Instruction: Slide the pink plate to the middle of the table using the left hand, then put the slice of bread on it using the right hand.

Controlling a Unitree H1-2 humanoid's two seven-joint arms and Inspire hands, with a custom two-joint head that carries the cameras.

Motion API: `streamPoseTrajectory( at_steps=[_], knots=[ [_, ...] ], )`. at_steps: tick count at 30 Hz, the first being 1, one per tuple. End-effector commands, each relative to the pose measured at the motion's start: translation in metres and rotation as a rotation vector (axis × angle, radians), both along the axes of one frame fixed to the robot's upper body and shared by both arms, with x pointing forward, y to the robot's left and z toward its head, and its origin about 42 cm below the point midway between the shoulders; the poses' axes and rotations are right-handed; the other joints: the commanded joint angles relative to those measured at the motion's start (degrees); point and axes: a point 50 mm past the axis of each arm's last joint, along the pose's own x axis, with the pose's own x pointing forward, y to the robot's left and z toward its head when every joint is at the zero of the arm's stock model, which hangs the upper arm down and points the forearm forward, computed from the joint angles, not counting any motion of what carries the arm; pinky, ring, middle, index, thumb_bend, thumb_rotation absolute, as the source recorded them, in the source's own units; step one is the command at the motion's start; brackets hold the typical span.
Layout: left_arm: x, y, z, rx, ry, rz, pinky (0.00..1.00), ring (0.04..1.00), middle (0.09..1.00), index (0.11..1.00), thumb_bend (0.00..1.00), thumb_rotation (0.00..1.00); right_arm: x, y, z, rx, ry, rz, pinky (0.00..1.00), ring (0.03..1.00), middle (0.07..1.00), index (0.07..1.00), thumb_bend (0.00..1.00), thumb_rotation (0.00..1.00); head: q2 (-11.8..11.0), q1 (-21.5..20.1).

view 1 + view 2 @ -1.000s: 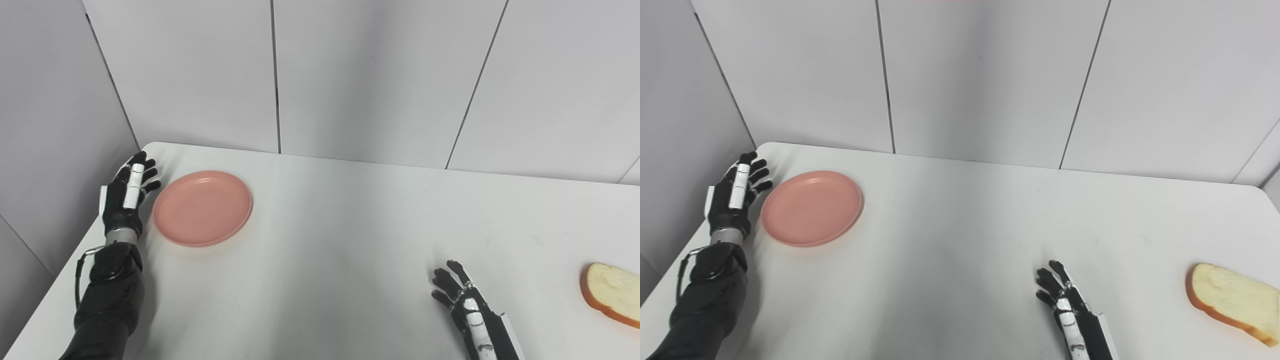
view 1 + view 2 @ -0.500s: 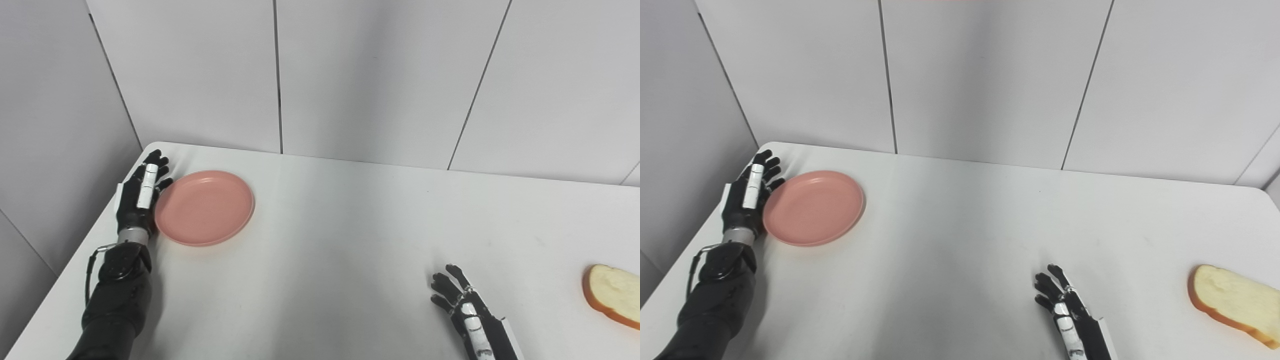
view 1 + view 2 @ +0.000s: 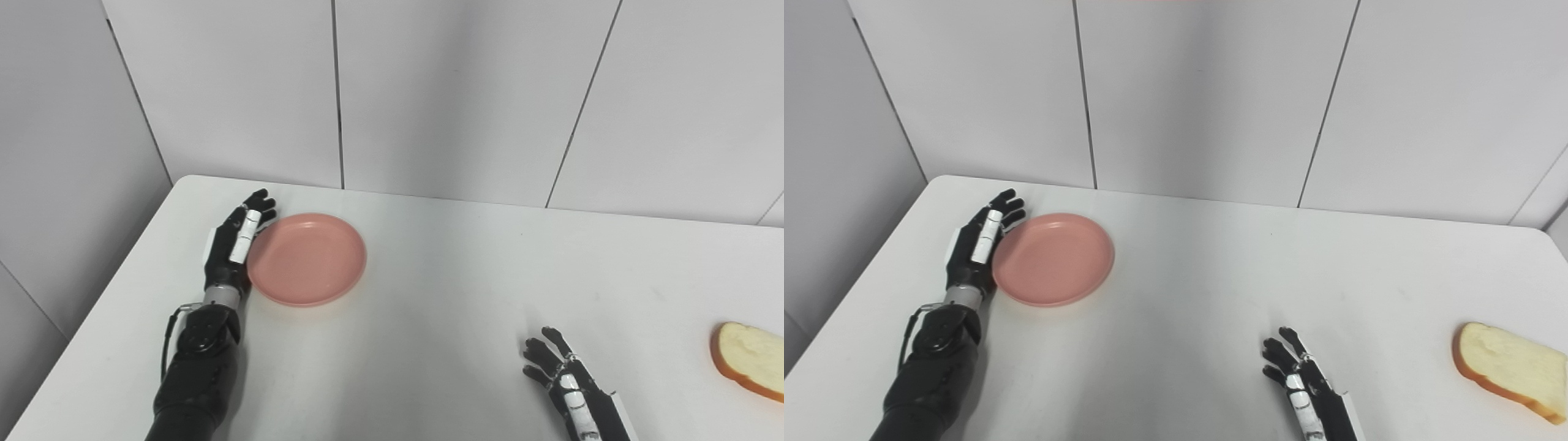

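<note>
While the left hand (image 3: 236,248) presses its flat side against the left rim of the pink plate (image 3: 307,259), step 1 of the task, the slide, is judged to be in hand and not yet complete. The plate lies flat on the white desk (image 3: 429,294), on the left portion of it and short of the middle. The left hand is unclenched, fingers extended and close together, grasping nothing; it touches the plate edge-on only, with fingertips reaching past the far-left curve of the rim.

The slice of bread (image 3: 1507,370) lies untouched near the right edge of the desk, well apart from the plate. The right hand (image 3: 1301,383) rests low near the front edge, fingers spread, holding nothing and touching no task item.

Assessment: the next move calls for a continued sideways push to the right, with contact kept along the rim so the plate does not rotate away from the palm. Step 2, the bread placement, has not begun.
</note>
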Motion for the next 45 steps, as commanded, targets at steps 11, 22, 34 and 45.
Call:
streamPoseTrajectory(
  at_steps=[11,22,34,45],
  knots=[
    [-0.018,-0.062,-0.031,-0.019,0.097,-0.164,0.75,0.836,0.814,0.803,0.88,0.76,-0.004,0.015,0.007,0.0,-0.016,0.012,0.82,0.841,0.835,0.895,0.72,0.83,0.45,-3.83],
    [-0.019,-0.1,-0.02,-0.015,0.084,-0.333,0.74,0.834,0.822,0.802,0.81,0.78,-0.003,0.037,0.014,0.001,-0.095,-0.057,0.79,0.821,0.822,0.873,0.68,0.76,1.75,-10.02],
    [-0.031,-0.129,-0.028,-0.005,0.1,-0.444,0.72,0.806,0.799,0.819,0.79,0.81,0.003,0.07,0.01,0.006,-0.141,-0.207,0.81,0.854,0.899,0.856,0.69,0.72,3.08,-18.99],
    [-0.035,-0.131,-0.044,-0.049,0.148,-0.479,0.76,0.817,0.812,0.822,0.8,0.8,0.008,0.084,0.012,-0.062,-0.175,-0.235,0.82,0.866,0.907,0.88,0.68,0.72,2.86,-24.13]
  ],
)
